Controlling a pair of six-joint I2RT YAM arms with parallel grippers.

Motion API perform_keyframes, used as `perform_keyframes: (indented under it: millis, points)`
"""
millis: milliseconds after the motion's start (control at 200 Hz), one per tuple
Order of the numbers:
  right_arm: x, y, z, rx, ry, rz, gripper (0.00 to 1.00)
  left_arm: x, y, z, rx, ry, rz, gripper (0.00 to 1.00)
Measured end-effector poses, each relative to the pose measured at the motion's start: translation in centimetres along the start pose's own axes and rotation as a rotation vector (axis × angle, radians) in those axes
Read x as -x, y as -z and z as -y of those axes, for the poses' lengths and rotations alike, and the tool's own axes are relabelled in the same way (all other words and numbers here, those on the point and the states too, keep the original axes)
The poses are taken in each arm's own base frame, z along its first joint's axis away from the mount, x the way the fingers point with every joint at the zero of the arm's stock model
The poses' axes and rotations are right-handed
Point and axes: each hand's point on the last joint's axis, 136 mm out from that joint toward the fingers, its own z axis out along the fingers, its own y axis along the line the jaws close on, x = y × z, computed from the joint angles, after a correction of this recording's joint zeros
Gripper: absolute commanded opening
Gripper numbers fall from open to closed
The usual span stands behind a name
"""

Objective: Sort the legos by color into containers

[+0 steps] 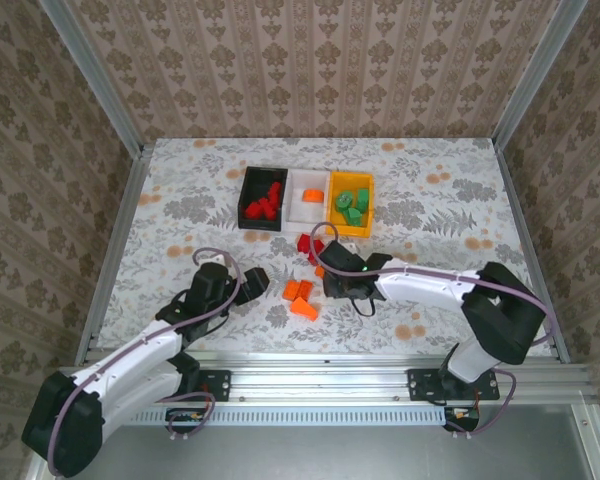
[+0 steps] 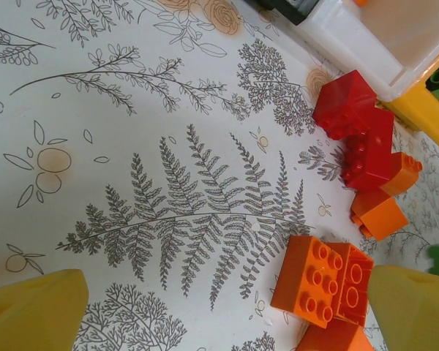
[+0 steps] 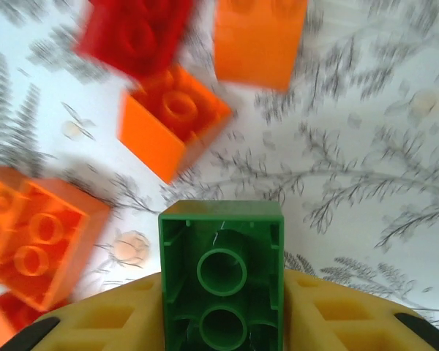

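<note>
1. In the right wrist view the right gripper (image 3: 221, 318) is clenched on a green brick (image 3: 221, 274). A yellow finger (image 3: 102, 318) presses against each side, and the brick's hollow underside faces the camera. In the top view the wrist covers this brick.
2. Past the held brick the same view shows loose orange bricks (image 3: 172, 121) and a loose red brick (image 3: 135, 33) on the table (image 3: 366, 146), all blurred. The cloth to their right is bare.
3. The left gripper (image 2: 219, 314) is released. Its yellow fingertips (image 2: 33, 311) stand wide apart over bare cloth with nothing between them. An orange pair (image 2: 322, 281) lies just beside the right-hand fingertip.
4. Farther out, the left wrist view shows two red bricks touching each other, with two small orange ones against them, near the corners of the white bin (image 2: 366, 44) and the yellow bin (image 2: 424, 117).
5. The top view alone gives the whole row of bins. The black bin (image 1: 244, 200) holds red bricks, the white one a single orange brick, and the yellow one green bricks. The bins touch side to side.
6. The loose bricks lie between the two grippers and the bins. Open table runs to the left, to the right and behind the bins, up to the metal frame (image 1: 120, 215).
</note>
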Motion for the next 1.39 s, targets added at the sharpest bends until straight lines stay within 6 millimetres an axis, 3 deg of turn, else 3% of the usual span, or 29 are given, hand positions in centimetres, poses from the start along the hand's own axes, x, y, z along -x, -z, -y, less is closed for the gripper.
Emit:
perform_keyframes:
  millis: [145, 305, 445, 585, 770, 960, 1055, 1210, 1310, 1395]
  points:
    - [6.4, 3.0, -0.6, 0.024, 0.012, 0.142, 0.40, -1.1, -0.8, -0.1, 0.014, -0.013, -0.043, 1.00]
    - [14.3, 4.0, 2.5, -0.034, -0.037, 0.247, 0.41, -2.1, -1.4, 0.4, 0.018, -0.037, -0.090, 1.00]
    - [20.0, 1.8, 5.0, -0.092, -0.061, 0.270, 0.41, -2.2, -1.7, 1.8, 0.002, -0.058, -0.111, 1.00]
    - [22.6, -2.1, 6.6, -0.118, -0.059, 0.224, 0.42, -2.2, -2.1, 2.5, 0.000, -0.067, -0.127, 1.00]
    - [22.5, -5.9, 7.4, -0.126, -0.050, 0.139, 0.50, -2.6, -2.7, 2.6, 0.016, -0.074, -0.155, 1.00]
    - [22.7, -5.7, 7.0, -0.105, -0.042, 0.123, 0.55, -2.9, -3.8, 4.0, 0.020, -0.124, -0.202, 1.00]
    - [22.3, -4.2, 7.0, -0.091, -0.043, 0.141, 0.56, -3.2, -4.7, 5.8, 0.029, -0.198, -0.242, 1.00]
    - [19.1, 1.6, 7.5, -0.051, -0.078, 0.217, 0.58, -3.0, -6.4, 8.8, 0.050, -0.339, -0.267, 0.93]
    - [16.3, 5.0, 8.3, -0.022, -0.117, 0.275, 0.58, -2.2, -7.2, 9.7, 0.071, -0.400, -0.251, 0.82]
    - [13.8, 5.8, 9.2, -0.010, -0.142, 0.296, 0.57, -1.3, -7.6, 10.1, 0.097, -0.460, -0.233, 0.68]
